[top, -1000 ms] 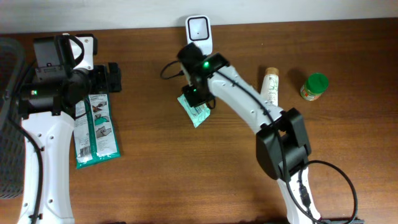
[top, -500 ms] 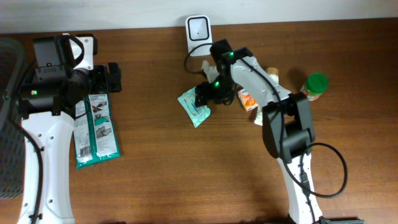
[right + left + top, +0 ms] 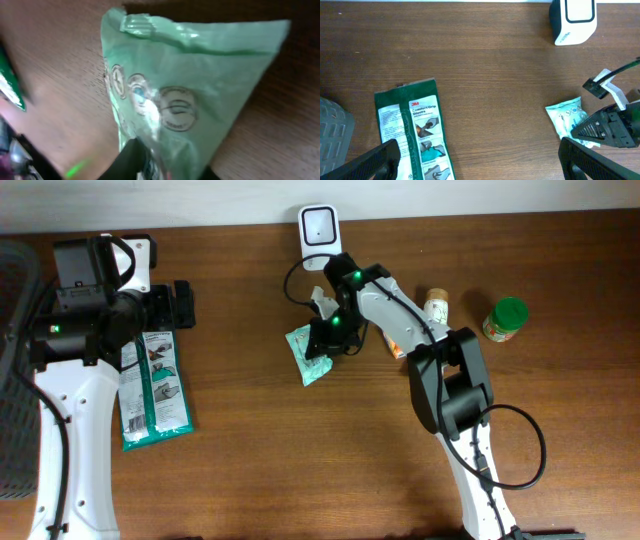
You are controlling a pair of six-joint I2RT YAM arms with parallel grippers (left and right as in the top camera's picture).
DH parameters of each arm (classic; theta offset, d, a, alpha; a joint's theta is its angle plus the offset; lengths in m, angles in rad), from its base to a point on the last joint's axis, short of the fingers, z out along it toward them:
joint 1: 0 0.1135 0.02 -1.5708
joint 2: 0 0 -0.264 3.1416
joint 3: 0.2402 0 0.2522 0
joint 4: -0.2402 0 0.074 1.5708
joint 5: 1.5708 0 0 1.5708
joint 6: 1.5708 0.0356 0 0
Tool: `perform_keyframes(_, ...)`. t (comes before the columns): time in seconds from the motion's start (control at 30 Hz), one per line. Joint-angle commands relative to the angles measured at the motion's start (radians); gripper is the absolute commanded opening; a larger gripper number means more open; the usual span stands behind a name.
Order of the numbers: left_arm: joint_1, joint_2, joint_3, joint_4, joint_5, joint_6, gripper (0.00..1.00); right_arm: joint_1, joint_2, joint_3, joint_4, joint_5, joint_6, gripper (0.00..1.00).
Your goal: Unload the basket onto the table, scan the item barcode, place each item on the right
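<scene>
A pale green pouch (image 3: 307, 355) lies on the wooden table below the white scanner (image 3: 318, 225). My right gripper (image 3: 326, 334) is at the pouch's right edge. In the right wrist view the pouch (image 3: 185, 85) fills the frame and its lower end is pinched in my right gripper (image 3: 165, 167), between the dark fingers (image 3: 127, 160). My left gripper (image 3: 183, 303) hovers open at the far left above a green-and-white glove pack (image 3: 153, 385). The left wrist view shows the left gripper (image 3: 480, 160) spread wide with part of the glove pack between its tips, and the pouch (image 3: 565, 117) off to the right.
To the right of the pouch lie an orange box (image 3: 397, 340), a cream bottle (image 3: 434, 310) and a green-lidded jar (image 3: 505, 318). A dark mesh basket (image 3: 15, 360) stands at the left edge. The right arm's cable loops near the scanner (image 3: 572, 20).
The right gripper swung right toward the orange box with its jaws partly open, then came back to the pouch and closed on its edge. The pouch shifted a little. The left arm stayed still.
</scene>
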Motion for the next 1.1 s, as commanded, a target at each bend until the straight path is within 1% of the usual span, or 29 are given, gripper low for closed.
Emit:
perform_keyframes(0.0,0.000,0.002,0.013,0.002,0.011,0.009,0.99,-0.009,0.057,-0.002,0.001,0.046,0.017,0.05)
perform_keyframes(0.13,0.000,0.002,0.013,0.002,0.011,0.009,0.99,-0.008,0.007,0.043,-0.005,0.047,-0.021,0.04)
perform_keyframes(0.27,0.000,0.002,0.013,0.002,0.011,0.009,0.99,0.001,-0.093,0.068,-0.012,0.163,-0.019,0.04)
perform_keyframes(0.3,0.000,0.002,0.013,0.002,0.011,0.009,0.99,0.019,-0.131,0.069,-0.016,0.263,-0.012,0.04)
perform_keyframes(0.37,0.000,0.002,0.013,0.002,0.011,0.009,0.99,0.049,-0.153,0.069,-0.028,0.414,0.010,0.04)
perform_keyframes(0.4,0.000,0.002,0.013,0.002,0.011,0.009,0.99,0.076,-0.155,0.069,-0.035,0.526,0.010,0.04)
perform_keyframes(0.5,0.000,0.002,0.013,0.002,0.011,0.009,0.99,0.147,-0.140,0.066,-0.051,0.834,0.044,0.04)
perform_keyframes(0.6,0.000,0.002,0.013,0.002,0.011,0.009,0.99,0.206,-0.097,0.066,-0.048,1.126,0.044,0.04)
perform_keyframes(0.67,0.000,0.002,0.013,0.002,0.011,0.009,0.99,0.232,-0.062,0.066,-0.041,1.261,0.043,0.04)
perform_keyframes(0.7,0.000,0.002,0.013,0.002,0.011,0.009,0.99,0.237,-0.046,0.066,-0.038,1.295,0.037,0.04)
perform_keyframes(0.83,0.000,0.002,0.013,0.002,0.011,0.009,0.99,0.242,0.000,0.066,-0.037,1.314,0.032,0.04)
perform_keyframes(0.87,0.000,0.002,0.013,0.002,0.011,0.009,0.99,0.243,0.002,0.066,-0.035,1.275,0.011,0.04)
perform_keyframes(0.93,0.000,0.002,0.013,0.002,0.011,0.009,0.99,0.244,0.002,0.066,-0.035,1.130,-0.077,0.05)
perform_keyframes(1.0,0.000,0.002,0.013,0.002,0.011,0.009,0.99,0.249,0.002,0.066,-0.040,0.987,-0.163,0.15)
perform_keyframes(1.07,0.000,0.002,0.013,0.002,0.011,0.009,0.99,0.257,0.002,0.066,-0.043,0.933,-0.183,0.22)
